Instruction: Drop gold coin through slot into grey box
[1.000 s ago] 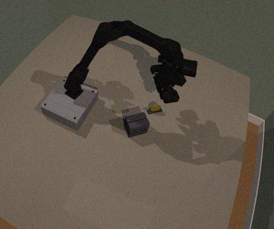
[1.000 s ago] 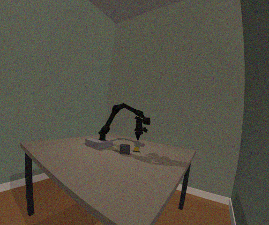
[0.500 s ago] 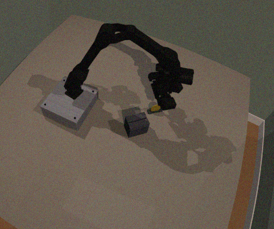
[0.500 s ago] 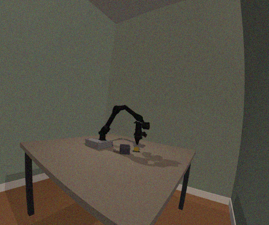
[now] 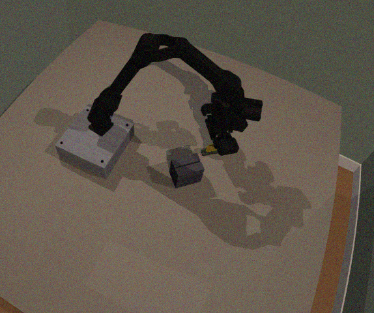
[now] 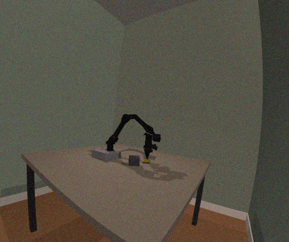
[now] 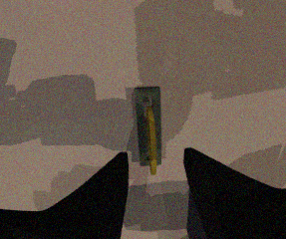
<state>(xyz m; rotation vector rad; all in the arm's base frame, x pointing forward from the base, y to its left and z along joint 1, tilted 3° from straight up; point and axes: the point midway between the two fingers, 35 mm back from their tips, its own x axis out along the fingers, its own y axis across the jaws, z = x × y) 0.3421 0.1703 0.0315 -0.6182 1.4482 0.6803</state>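
The gold coin point(image 5: 210, 149) point(image 6: 146, 160) point(image 7: 152, 139) stands on edge in the dark-green holder point(image 5: 208, 154) point(image 7: 142, 144). In the wrist view it runs lengthwise between the lines of the two fingers and leans slightly. My gripper point(image 7: 155, 156) is partly open and empty, pointing down just above the coin; the near end of the coin lies between the fingertips as seen from the wrist. In the top view the gripper hides part of the coin and holder. The closed grey box point(image 5: 187, 175) point(image 6: 134, 160) stands beside the holder, its slot point(image 5: 187, 164) showing as a dark line across the lid.
The arm's light grey base block point(image 5: 79, 145) point(image 6: 104, 154) stands on the table point(image 5: 113, 235) point(image 6: 108, 187), on the far side of the box from the holder. Shadows of the arm fall across the box and around the holder.
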